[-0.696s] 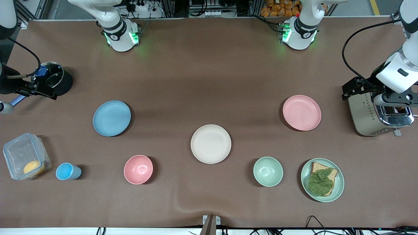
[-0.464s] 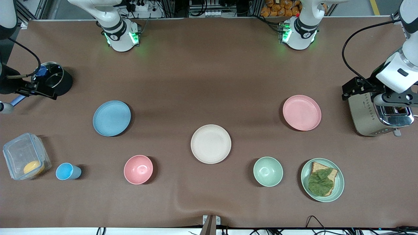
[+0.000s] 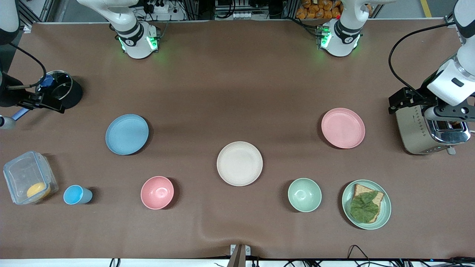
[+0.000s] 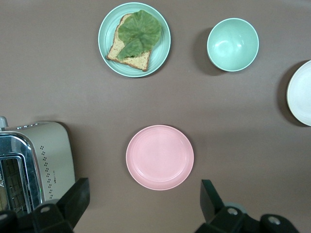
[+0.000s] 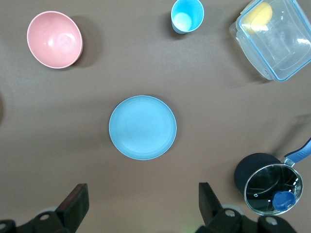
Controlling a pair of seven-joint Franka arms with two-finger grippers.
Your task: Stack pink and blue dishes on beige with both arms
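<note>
The beige plate (image 3: pixel 239 163) lies mid-tabletop, with the blue plate (image 3: pixel 127 134) toward the right arm's end and the pink plate (image 3: pixel 343 128) toward the left arm's end, each apart. The left hand (image 4: pixel 146 204) hangs spread over the pink plate; the right hand (image 5: pixel 143 206) hangs spread over the blue plate.

Beige plate (image 3: pixel 239 163) lies between two plates (image 3: pixel 127 134).

The flat round plates were pastel pink (image 3: pixel 343 128), light blue (image 3: pixel 127 134) and cream-beige (image 3: pixel 239 163). Nearer the camera than the beige plate, the deep bowls were pink (image 3: pixel 157 192) and pale green (image 3: pixel 304 194). The tablecloth (image 3: pixel 237 85) was plain brown.
</note>
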